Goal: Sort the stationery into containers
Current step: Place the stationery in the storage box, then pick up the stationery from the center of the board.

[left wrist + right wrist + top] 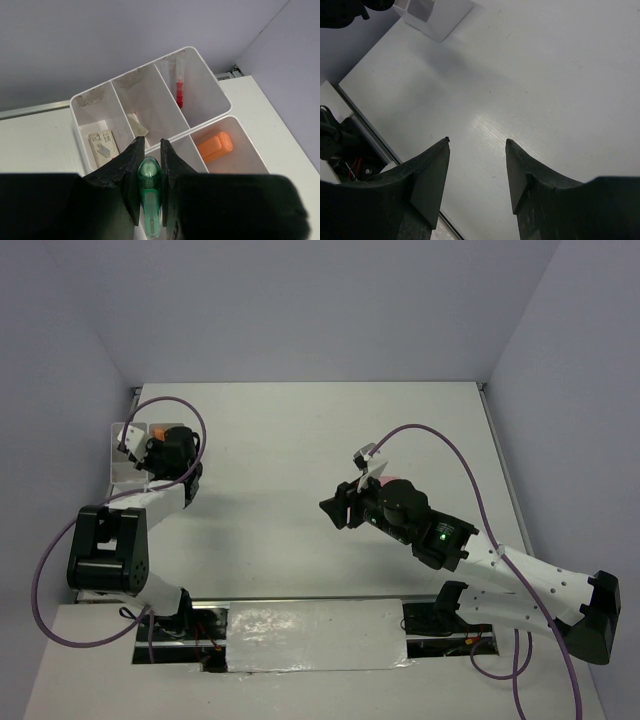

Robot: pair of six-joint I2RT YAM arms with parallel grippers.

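The white divided box (pixel 202 59) stands at the table's far left (pixel 120 455). My left gripper (pixel 149 146) is shut on a green marker (pixel 150 186) and holds it over the box's front middle compartment. An orange marker (pixel 215 146) lies in the front right compartment. A red pen (pixel 179 90) stands in the back right one. A labelled box of staples and a tan piece (pixel 137 126) lie in the other back ones. My right gripper (pixel 338 508) is open and empty above the bare table (pixel 477 142).
Walls close the table at the back and both sides. A small pink thing (pixel 387 477) shows just behind the right wrist; I cannot tell what it is. The box's corner (pixel 440 22) shows far off in the right wrist view.
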